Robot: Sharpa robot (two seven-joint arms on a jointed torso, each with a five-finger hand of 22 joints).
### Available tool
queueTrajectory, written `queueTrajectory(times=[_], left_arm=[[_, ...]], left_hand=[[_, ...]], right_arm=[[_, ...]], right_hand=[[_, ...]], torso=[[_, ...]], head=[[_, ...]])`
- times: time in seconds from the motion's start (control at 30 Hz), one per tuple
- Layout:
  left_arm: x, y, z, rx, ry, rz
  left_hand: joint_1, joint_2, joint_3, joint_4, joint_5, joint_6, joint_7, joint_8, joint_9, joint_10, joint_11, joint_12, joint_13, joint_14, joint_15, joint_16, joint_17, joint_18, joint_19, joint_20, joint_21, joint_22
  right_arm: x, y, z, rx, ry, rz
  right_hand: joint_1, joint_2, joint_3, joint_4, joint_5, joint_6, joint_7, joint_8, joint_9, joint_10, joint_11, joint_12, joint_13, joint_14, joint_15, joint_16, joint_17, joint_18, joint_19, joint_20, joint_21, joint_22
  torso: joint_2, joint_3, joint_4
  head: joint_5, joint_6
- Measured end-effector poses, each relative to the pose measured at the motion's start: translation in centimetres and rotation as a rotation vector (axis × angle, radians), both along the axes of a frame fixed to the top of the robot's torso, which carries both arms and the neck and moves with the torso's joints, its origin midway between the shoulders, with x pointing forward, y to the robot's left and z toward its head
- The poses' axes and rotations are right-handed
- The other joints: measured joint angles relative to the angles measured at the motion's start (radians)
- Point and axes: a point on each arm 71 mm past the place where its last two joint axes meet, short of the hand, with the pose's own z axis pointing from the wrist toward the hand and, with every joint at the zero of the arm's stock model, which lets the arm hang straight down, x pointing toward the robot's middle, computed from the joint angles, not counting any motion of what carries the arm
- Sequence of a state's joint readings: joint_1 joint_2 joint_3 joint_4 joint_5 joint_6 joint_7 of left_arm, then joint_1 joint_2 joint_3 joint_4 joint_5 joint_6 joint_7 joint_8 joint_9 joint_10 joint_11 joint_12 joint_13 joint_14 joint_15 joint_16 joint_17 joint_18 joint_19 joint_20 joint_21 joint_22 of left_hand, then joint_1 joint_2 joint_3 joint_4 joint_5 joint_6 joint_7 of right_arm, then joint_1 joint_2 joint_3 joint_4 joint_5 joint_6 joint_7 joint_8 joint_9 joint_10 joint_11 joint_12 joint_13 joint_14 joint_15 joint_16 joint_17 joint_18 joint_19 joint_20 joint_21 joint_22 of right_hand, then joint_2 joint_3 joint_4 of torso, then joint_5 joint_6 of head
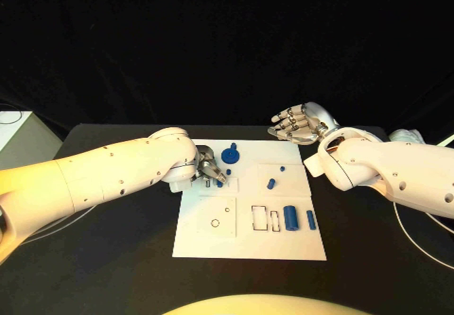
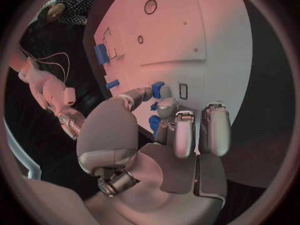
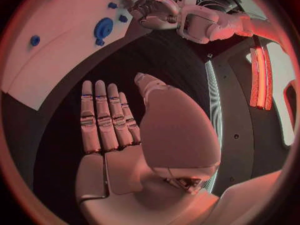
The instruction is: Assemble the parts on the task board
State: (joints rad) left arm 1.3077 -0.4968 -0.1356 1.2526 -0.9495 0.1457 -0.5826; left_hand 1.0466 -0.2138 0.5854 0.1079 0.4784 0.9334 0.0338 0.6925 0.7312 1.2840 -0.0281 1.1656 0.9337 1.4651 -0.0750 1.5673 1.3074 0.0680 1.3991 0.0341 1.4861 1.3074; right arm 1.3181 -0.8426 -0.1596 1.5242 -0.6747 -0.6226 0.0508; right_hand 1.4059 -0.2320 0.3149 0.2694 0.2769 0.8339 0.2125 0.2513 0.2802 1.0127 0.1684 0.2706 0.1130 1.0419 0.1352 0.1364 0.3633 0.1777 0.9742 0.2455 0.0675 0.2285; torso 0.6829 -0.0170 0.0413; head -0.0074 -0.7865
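Parts (image 1: 289, 218) are seen as small blue pieces, judged light, rigid and smooth plastic, best pinched across their sides. Several are laid on the white task board (image 1: 284, 249), a flat matte plate marked with outlined slots. A small blue piece (image 2: 157, 89) is pinched at the fingertips of the left hand (image 1: 210, 170) over the board's far left area. The right hand (image 1: 301, 123) is held off the board beyond its far right corner, fingers straight, close together, holding nothing.

You look down on a black table (image 1: 113, 262) backed by a black curtain (image 1: 227, 59); a white cabinet (image 1: 21, 134) stands at its far-left corner.
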Motion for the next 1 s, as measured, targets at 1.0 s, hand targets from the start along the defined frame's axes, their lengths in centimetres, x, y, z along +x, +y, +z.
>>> queueTrajectory(times=[1.0], left_arm=[[-0.3,1.3,-0.2,0.002,0.002,0.014]], left_hand=[[0.006,-0.019,-0.194,0.161,-0.220,0.022,0.003,-0.027,0.002,0.000,0.000,0.004,0.016,0.000,0.000,0.000,0.000,0.000,0.000,0.000,-0.004,0.001]], right_arm=[[0.0,-0.2,-0.1,0.002,0.004,0.004]], right_hand=[[-0.018,0.018,-0.074,0.004,-0.027,0.012,0.003,-0.008,-0.023,0.020,0.019,-0.091,-0.049,-0.067,0.032,-0.068,-0.118,0.000,-0.251,0.042,-0.004,-0.148]], torso=[[-0.001,-0.0010,0.0001]], head=[[-0.003,0.003]])
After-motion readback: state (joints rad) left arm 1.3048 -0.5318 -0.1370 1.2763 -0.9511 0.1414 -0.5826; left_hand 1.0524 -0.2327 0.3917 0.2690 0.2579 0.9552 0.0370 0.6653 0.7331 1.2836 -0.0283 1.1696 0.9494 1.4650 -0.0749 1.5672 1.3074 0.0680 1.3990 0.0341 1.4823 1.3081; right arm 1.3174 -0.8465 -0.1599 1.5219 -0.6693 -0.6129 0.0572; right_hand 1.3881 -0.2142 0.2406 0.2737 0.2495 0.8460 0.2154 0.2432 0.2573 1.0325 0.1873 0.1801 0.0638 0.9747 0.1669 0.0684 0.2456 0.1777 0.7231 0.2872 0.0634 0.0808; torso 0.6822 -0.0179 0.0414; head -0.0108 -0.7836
